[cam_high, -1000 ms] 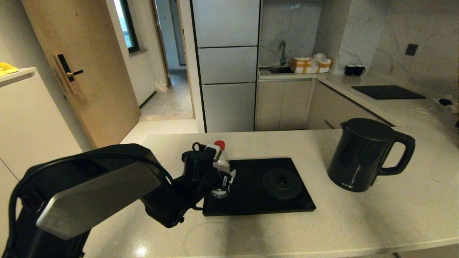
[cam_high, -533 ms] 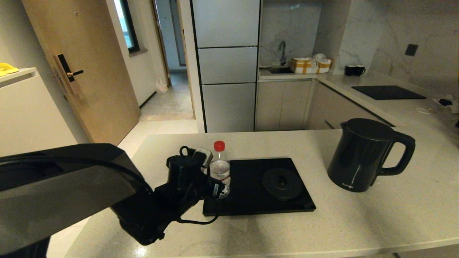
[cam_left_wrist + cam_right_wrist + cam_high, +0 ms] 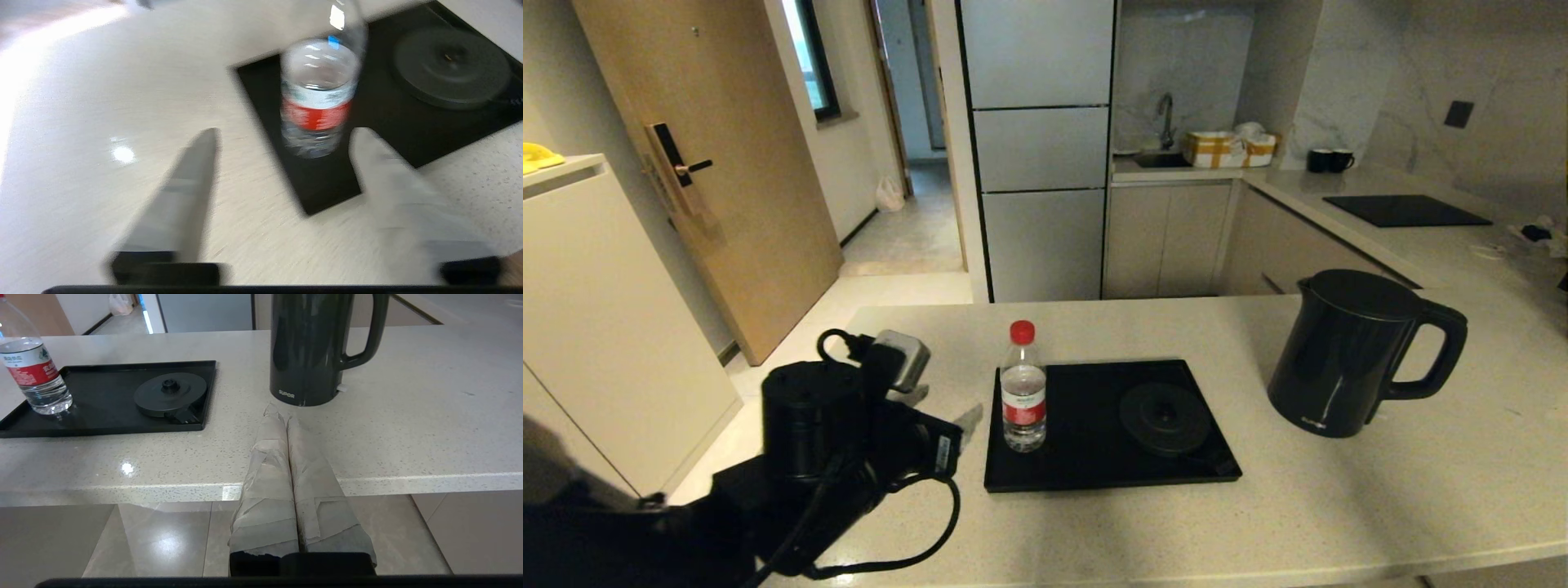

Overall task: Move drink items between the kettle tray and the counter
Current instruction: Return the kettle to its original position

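The clear water bottle (image 3: 1023, 392) with red cap and red label stands upright, free, on the left end of the glossy black kettle tray (image 3: 1094, 465). The round base disc (image 3: 1165, 418) on the tray is bare. On the beige counter (image 3: 1339, 506), right of the tray, stands the tall black kettle (image 3: 1347, 351), handle to the right. My left gripper (image 3: 943, 408) hovers open just left of the tray, a short gap from the bottle (image 3: 318, 106); nothing sits between its fingers (image 3: 192, 192). My right gripper (image 3: 282, 412) is shut and empty by the counter's front edge, short of the kettle (image 3: 310, 347).
Two black mugs (image 3: 1330, 159) and a flat black cooktop (image 3: 1405, 210) lie on the far side counter at the back right. A taped box (image 3: 1229, 147) sits by the sink. A white cabinet (image 3: 596, 269) stands at the left, beyond the counter's end.
My left gripper has let go of the bottle and drawn back to the left, away from the tray. The bottle stays upright on the tray. The kettle has not moved.
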{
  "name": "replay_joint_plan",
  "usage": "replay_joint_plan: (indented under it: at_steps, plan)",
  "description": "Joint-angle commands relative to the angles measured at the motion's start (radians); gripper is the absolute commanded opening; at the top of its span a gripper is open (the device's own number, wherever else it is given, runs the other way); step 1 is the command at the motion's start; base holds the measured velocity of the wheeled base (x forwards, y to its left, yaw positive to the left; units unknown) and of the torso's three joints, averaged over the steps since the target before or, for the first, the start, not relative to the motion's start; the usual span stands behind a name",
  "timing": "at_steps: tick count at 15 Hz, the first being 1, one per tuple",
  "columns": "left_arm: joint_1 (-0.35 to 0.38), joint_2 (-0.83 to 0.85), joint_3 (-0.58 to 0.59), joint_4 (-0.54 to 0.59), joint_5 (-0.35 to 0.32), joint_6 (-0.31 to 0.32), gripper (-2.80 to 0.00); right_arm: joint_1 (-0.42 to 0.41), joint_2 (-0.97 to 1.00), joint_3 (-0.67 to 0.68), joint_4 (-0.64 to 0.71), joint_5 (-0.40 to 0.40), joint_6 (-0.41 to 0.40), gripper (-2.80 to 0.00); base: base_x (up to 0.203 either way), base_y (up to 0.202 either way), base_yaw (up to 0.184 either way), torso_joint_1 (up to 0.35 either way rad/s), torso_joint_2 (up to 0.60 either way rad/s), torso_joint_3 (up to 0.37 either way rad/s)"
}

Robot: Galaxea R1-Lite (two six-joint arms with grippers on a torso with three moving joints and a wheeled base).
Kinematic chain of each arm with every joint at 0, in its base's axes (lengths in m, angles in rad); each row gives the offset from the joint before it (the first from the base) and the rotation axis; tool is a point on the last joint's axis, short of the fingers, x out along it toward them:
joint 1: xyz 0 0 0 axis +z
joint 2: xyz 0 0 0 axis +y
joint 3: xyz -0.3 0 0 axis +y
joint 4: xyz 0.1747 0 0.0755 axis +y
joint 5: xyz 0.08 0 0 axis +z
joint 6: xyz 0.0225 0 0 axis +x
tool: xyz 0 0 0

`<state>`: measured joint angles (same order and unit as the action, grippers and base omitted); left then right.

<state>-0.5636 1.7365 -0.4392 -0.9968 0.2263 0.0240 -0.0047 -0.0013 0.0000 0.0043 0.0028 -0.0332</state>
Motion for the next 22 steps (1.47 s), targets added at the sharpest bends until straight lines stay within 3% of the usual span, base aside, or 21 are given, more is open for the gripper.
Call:
replay_joint_plan:
  at_steps: [1, 4, 9, 13, 14, 15, 17, 18, 20, 22]
  plan:
    - [0.03, -0.305, 0.044, 0.121, 0.058, -0.001, -2.8, 0.0, 0.001, 0.002, 0.0, 0.0, -0.001, -2.8, 0.0, 0.0, 0.0, 0.0, 0.0, 0.0]
    - [0.109, -0.519, 0.016, 0.428, 0.102, -0.028, -2.8, 0.0, 0.001, 0.002, 0.0, 0.0, -0.001, -2.8, 0.0, 0.0, 0.0, 0.0, 0.0, 0.0]
    - [0.323, -1.082, -0.22, 1.3, 0.122, -0.188, -2.8, 0.0, 0.001, 0.002, 0.0, 0.0, -0.001, -2.8, 0.0, 0.0, 0.0, 0.0, 0.0, 0.0]
    - [0.454, -1.424, -0.409, 1.865, 0.131, -0.247, -2.8, 0.0, 0.001, 0.002, 0.0, 0.0, -0.001, -2.8, 0.0, 0.0, 0.0, 0.0, 0.0, 0.0]
    - [0.487, -1.476, -0.446, 1.947, 0.129, -0.254, -2.8, 0.0, 0.001, 0.002, 0.0, 0.0, -0.001, -2.8, 0.0, 0.0, 0.0, 0.0, 0.0, 0.0]
    - [0.516, -1.546, -0.454, 1.996, 0.118, -0.24, -2.8, 0.0, 0.001, 0.002, 0.0, 0.0, -0.001, -2.8, 0.0, 0.0, 0.0, 0.0, 0.0, 0.0]
    - [0.544, -1.692, -0.434, 2.039, 0.066, -0.14, -2.8, 0.0, 0.001, 0.002, 0.0, 0.0, -0.001, -2.8, 0.0, 0.0, 0.0, 0.0, 0.0, 0.0]
    - [0.553, -1.723, -0.392, 2.046, 0.014, -0.127, -2.8, 0.0, 0.001, 0.002, 0.0, 0.0, -0.001, -2.8, 0.0, 0.0, 0.0, 0.0, 0.0, 0.0]
    - [0.561, -1.733, -0.324, 1.975, -0.054, -0.109, -2.8, 0.0, 0.001, 0.002, 0.0, 0.0, -0.001, -2.8, 0.0, 0.0, 0.0, 0.0, 0.0, 0.0]
    - [0.562, -1.734, -0.164, 1.753, -0.076, -0.088, -2.8, 0.0, 0.001, 0.002, 0.0, 0.0, -0.001, -2.8, 0.0, 0.0, 0.0, 0.0, 0.0, 0.0]
